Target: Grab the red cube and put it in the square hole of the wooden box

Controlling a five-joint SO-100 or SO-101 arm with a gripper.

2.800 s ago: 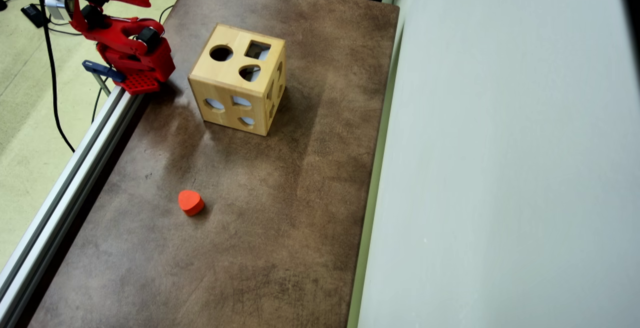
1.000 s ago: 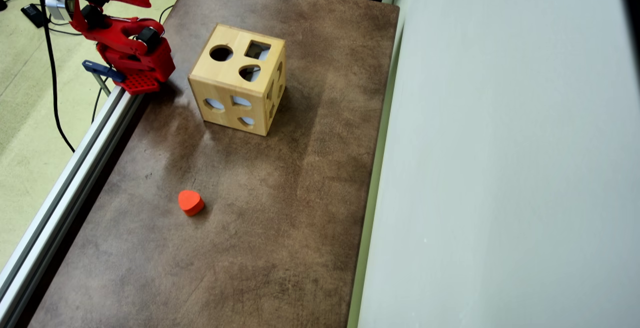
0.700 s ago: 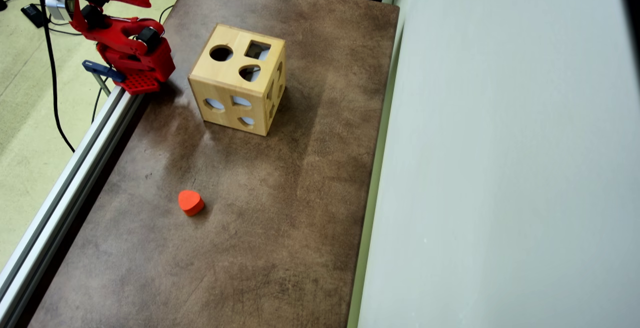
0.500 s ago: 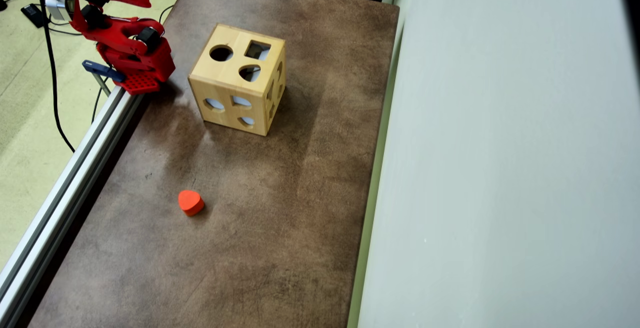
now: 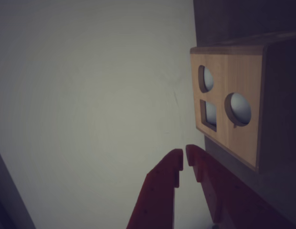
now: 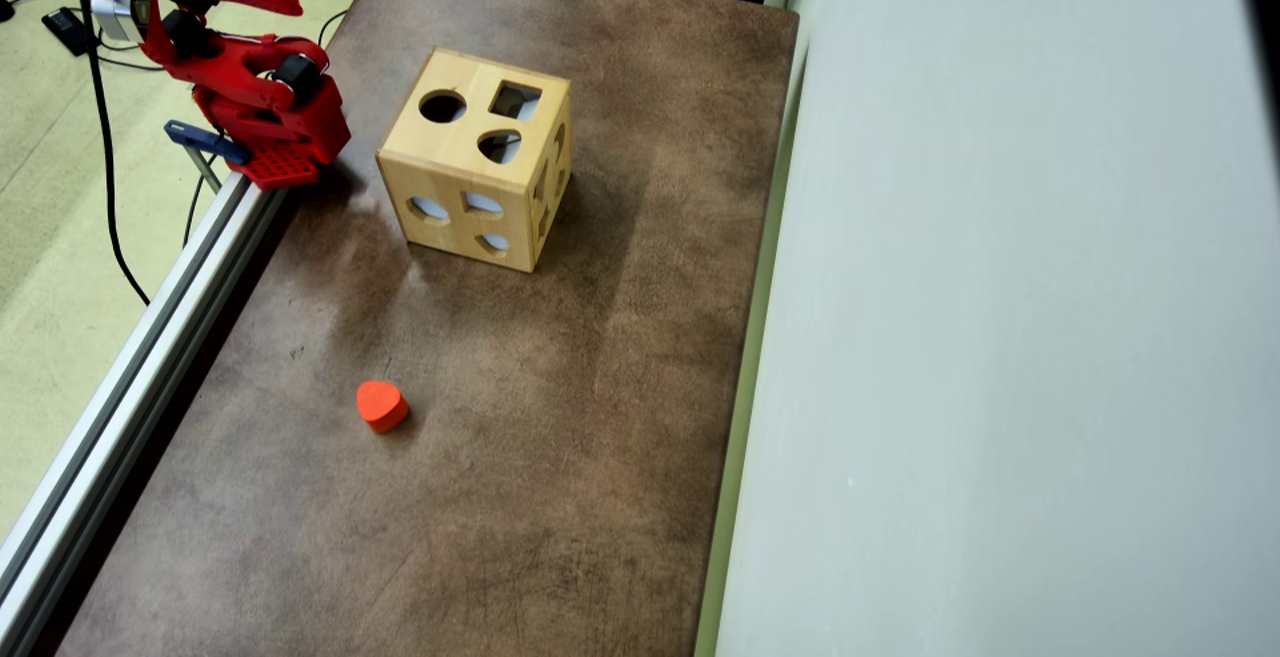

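The red cube is out of view in the wrist view, but the top view shows it on the table. The wooden box [image 6: 470, 152] stands on the brown table near its far end, with a round, a square [image 6: 515, 100] and a rounded hole in its top face. In the wrist view the wooden box [image 5: 234, 95] is at the right, one holed face turned to the camera. My red gripper [image 6: 285, 2] is folded back over the arm's base at the top left, away from the box. In the wrist view the gripper [image 5: 185, 157] is shut, its tips almost touching with nothing between them.
The red cube lies on the table [image 6: 560, 457] nearer the front left. An aluminium rail [image 6: 130, 377] runs along the table's left edge. A pale grey wall [image 6: 1000, 337] borders the right side. The arm's base [image 6: 270, 127] is clamped at the left edge.
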